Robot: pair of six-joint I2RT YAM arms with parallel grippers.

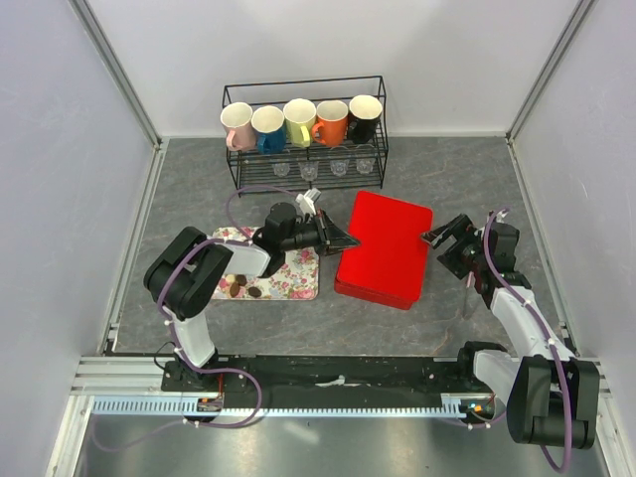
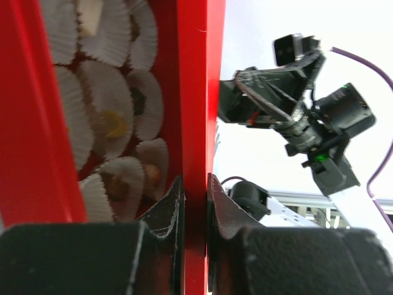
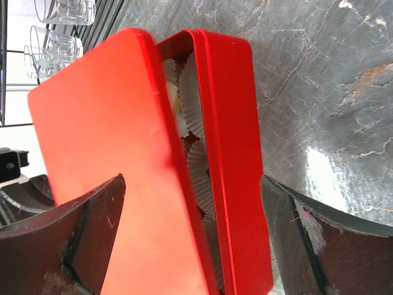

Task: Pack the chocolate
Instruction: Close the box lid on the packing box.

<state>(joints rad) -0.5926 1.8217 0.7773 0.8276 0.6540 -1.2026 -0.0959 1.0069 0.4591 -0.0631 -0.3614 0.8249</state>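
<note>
A red box (image 1: 376, 286) lies mid-table with its red lid (image 1: 390, 231) tilted up on the left side. My left gripper (image 1: 350, 240) is shut on the lid's left rim (image 2: 195, 123), one finger on each side. Inside the box, white paper cups (image 2: 107, 92) show, and a few hold tan sweets (image 2: 115, 126). More chocolate (image 1: 244, 288), mostly dark brown, lies on the floral tray (image 1: 298, 273). My right gripper (image 1: 434, 238) is open at the box's right end. In the right wrist view the lid (image 3: 104, 141) and base (image 3: 236, 135) lie between its spread fingers (image 3: 98, 215).
A black wire rack (image 1: 304, 169) at the back holds several coloured mugs (image 1: 332, 121) and clear glasses (image 1: 309, 170). The floral tray lies left of the box, under my left arm. Grey walls close in the sides and the back.
</note>
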